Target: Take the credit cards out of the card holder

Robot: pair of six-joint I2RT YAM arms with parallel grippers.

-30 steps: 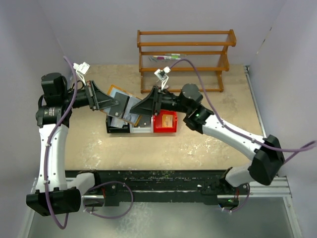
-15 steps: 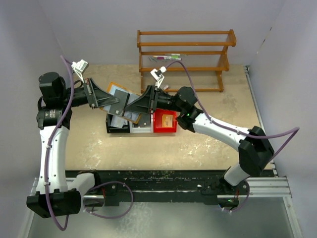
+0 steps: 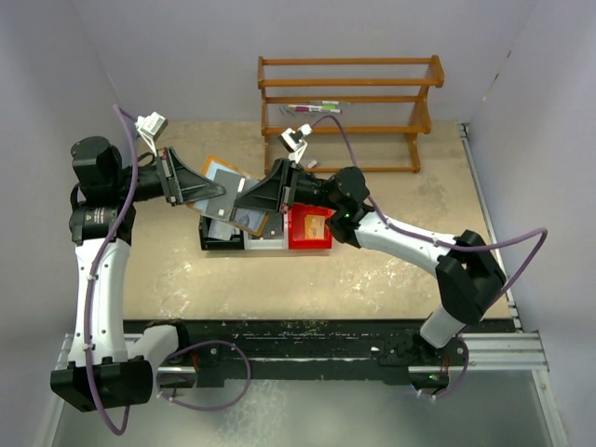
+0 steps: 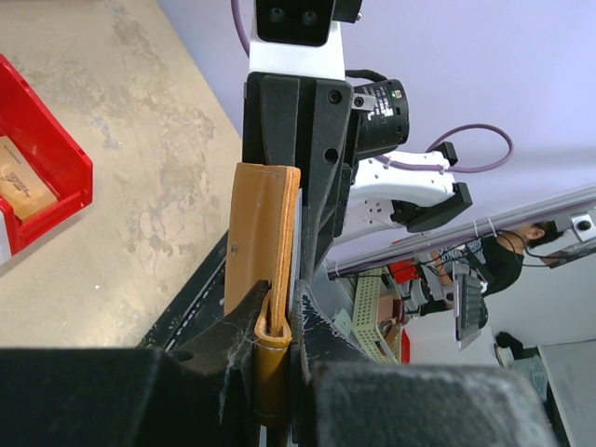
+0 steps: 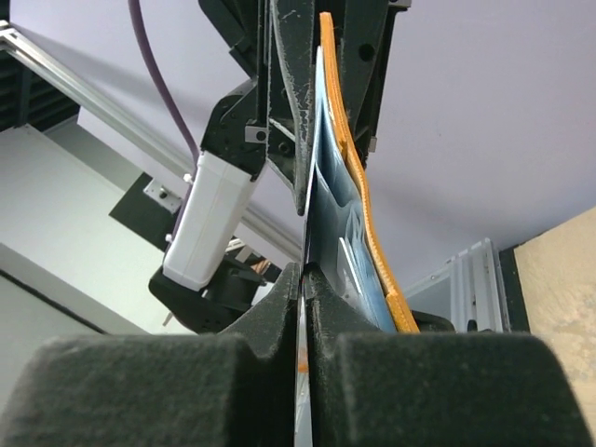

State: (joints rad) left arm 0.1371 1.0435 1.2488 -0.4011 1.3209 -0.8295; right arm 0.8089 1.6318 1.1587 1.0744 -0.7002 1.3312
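Seen from above, near frame centre: the card holder (image 3: 226, 177), held open in the air over a row of bins, black bin (image 3: 217, 242), white bin (image 3: 265, 245) and red bin (image 3: 310, 230), on the tan table (image 3: 186, 279). Backed by a wooden rack (image 3: 349, 102) at upper centre. Reached from the left by the left gripper (image 3: 220, 193) and from the right by the right gripper (image 3: 245, 198), tips close together at the holder. Too small there to read either grip. Shown only from the left wrist: fingers (image 4: 233, 323) pressed onto the holder's tan-orange edge at lower centre, leather standing upright between them. Shown only from the right wrist: jaws all but together, pinching what looks like a thin pale credit card (image 5: 304, 251) edge-on beside the blue-grey lining, orange rim curving off to the right. Also caught at the left edge of the left wrist view: a tan item (image 4: 23, 186) lying inside the red bin.
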